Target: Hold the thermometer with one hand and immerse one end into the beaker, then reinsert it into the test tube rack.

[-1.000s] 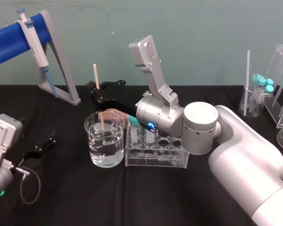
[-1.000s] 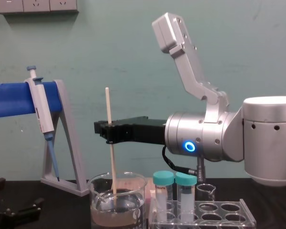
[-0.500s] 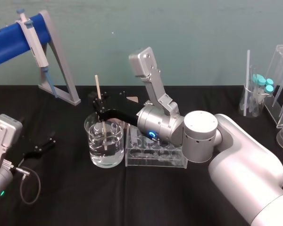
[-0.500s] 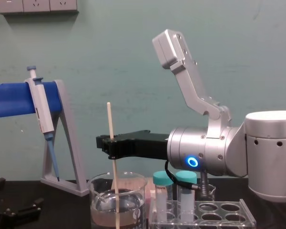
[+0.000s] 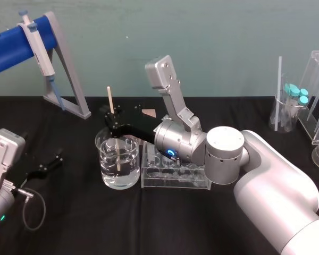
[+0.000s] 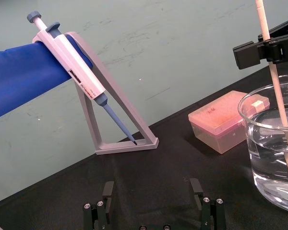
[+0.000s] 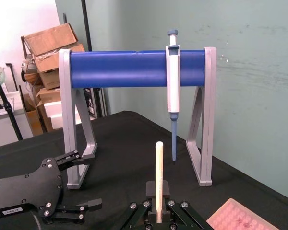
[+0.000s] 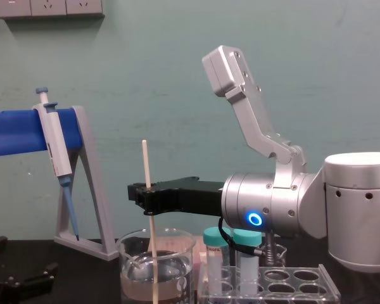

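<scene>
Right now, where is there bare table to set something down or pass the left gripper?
Bare cloth lies between the left gripper and the beaker, and along the front of the table before the test tube rack. Crowded: behind the beaker, where the right gripper holds the thermometer near the pink box and pipette stand.

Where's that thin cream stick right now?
In the head view, left of centre: the thermometer stands upright in the right claw, its lower end in the beaker of water, just left of the test tube rack.
</scene>
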Available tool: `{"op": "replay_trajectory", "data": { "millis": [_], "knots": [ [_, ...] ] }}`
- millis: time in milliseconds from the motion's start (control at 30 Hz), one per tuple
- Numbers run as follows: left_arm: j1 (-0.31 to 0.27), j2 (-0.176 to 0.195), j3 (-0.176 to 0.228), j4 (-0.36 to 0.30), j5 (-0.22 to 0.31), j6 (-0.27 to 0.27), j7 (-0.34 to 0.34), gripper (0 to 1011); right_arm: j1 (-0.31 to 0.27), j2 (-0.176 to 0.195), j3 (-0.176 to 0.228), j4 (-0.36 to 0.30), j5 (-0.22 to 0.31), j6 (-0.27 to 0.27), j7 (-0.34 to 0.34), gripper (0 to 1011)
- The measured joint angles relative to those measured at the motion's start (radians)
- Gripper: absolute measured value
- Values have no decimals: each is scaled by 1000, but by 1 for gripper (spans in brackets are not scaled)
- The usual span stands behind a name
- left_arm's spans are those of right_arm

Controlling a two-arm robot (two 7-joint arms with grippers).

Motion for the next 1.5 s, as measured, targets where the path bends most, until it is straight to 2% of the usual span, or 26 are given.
{"op": "replay_trajectory", "data": {
  "millis": [1500],
  "knots": [
    [0,0,0,0,0,0,0,1004,0,2,-2,-3,2,1,-3,45]
  ]
}}
